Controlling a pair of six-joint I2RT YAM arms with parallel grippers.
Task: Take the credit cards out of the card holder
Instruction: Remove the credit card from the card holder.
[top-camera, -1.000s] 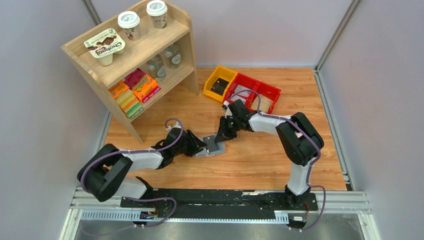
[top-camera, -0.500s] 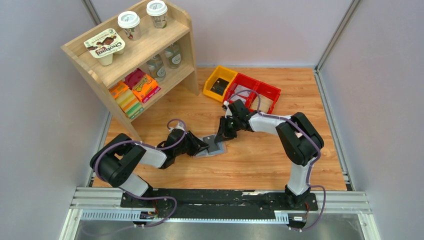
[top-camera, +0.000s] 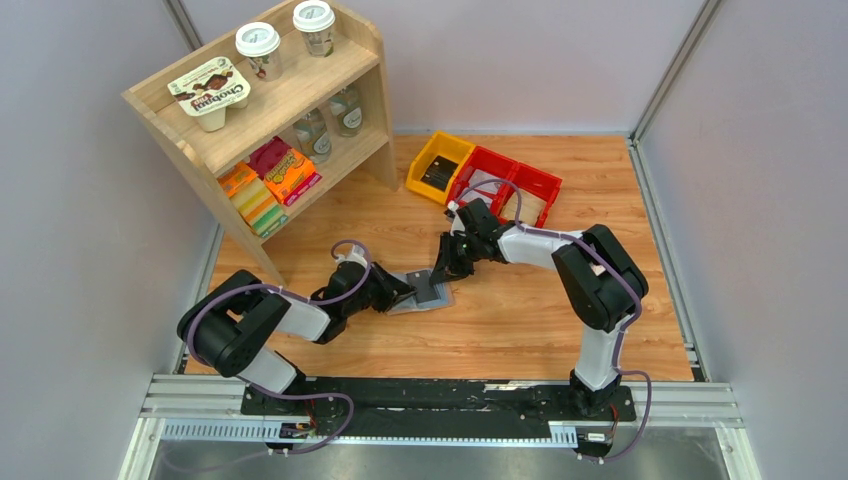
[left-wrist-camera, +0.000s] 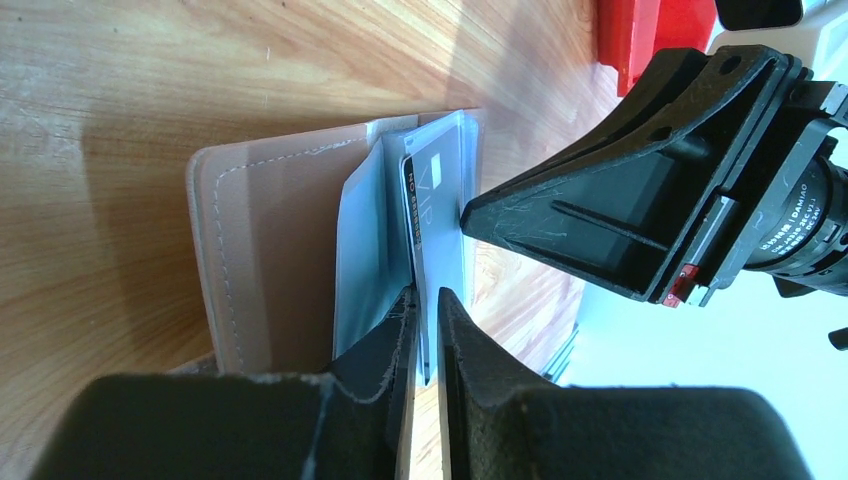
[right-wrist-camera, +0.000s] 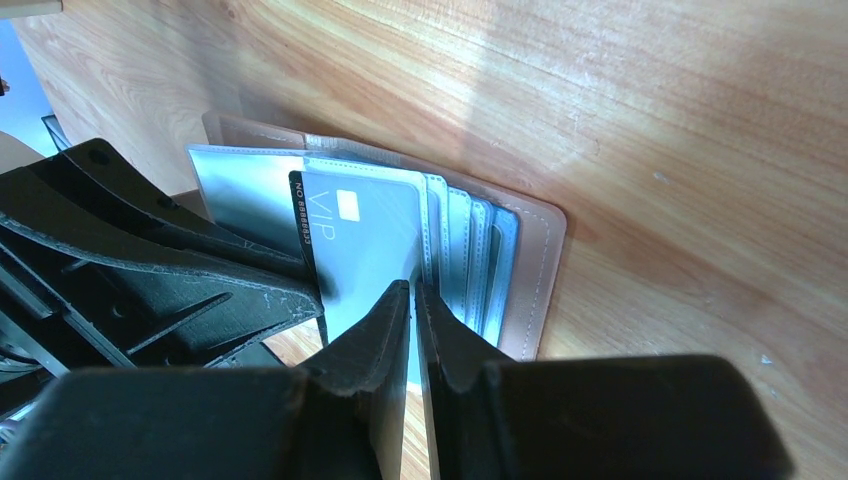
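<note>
On table (top-camera: 500, 320): left claw (left-wrist-camera: 425, 295) pinching credit card (left-wrist-camera: 435, 180) | right claw (right-wrist-camera: 412, 290) pinching card holder (right-wrist-camera: 540, 260)

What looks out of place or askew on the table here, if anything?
Nothing is spilled or damaged. The card holder lies open on the table, its clear sleeves fanned unevenly, a grey VIP card in one. The left fingers and right fingers pinch it from two sides.
</note>
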